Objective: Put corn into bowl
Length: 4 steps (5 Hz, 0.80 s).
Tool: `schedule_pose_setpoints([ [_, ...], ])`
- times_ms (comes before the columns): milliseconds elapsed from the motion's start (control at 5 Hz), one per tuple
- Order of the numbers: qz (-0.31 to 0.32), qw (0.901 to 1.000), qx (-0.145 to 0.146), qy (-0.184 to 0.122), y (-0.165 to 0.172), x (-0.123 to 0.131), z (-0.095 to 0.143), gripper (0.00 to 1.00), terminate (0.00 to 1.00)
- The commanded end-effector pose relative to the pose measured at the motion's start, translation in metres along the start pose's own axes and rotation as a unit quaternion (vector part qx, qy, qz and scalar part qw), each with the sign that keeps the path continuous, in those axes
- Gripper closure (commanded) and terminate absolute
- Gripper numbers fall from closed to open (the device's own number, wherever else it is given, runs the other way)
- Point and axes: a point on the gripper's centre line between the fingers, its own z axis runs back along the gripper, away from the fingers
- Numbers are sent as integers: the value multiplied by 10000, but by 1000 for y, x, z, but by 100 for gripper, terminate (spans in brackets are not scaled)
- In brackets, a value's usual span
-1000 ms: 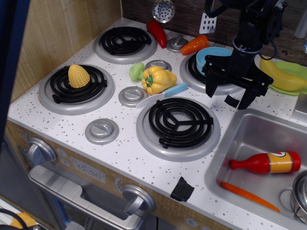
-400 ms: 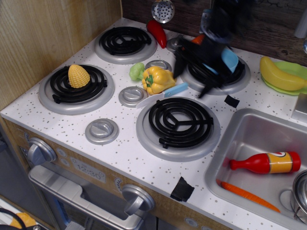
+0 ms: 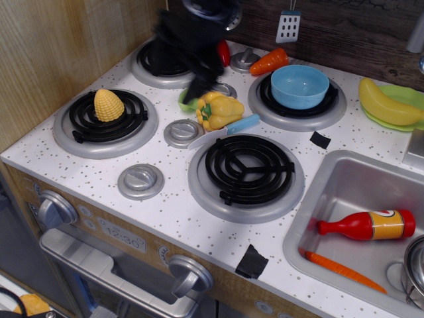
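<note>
Yellow corn [image 3: 108, 105] stands tip-up, long axis vertical, left of my blurred gripper [image 3: 193, 46]; grip state indiscernible; bowl [image 3: 299, 86] right.

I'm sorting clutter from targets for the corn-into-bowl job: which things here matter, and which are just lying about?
Belongs to the job:
corn, on the front left burner
bowl, on the back right burner
pincer, motion-blurred, over the back left of the stove

Just lying about:
bell pepper
banana on the green plate
carrot
ketchup bottle in the sink

Corn [image 3: 108, 105] on left burner [image 3: 106, 122] — bowl [image 3: 299, 86] far right.
</note>
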Motion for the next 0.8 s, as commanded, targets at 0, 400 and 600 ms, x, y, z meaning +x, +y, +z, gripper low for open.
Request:
schedule_pose_setpoints([
  [0,-190,9979,419,-456,64,-31,-3,0,0],
  [400,-278,9939,-18,-1066,88,-37,-53,0,0],
  [600,-289,9910,-121,-1303,76,-30,-66,0,0],
])
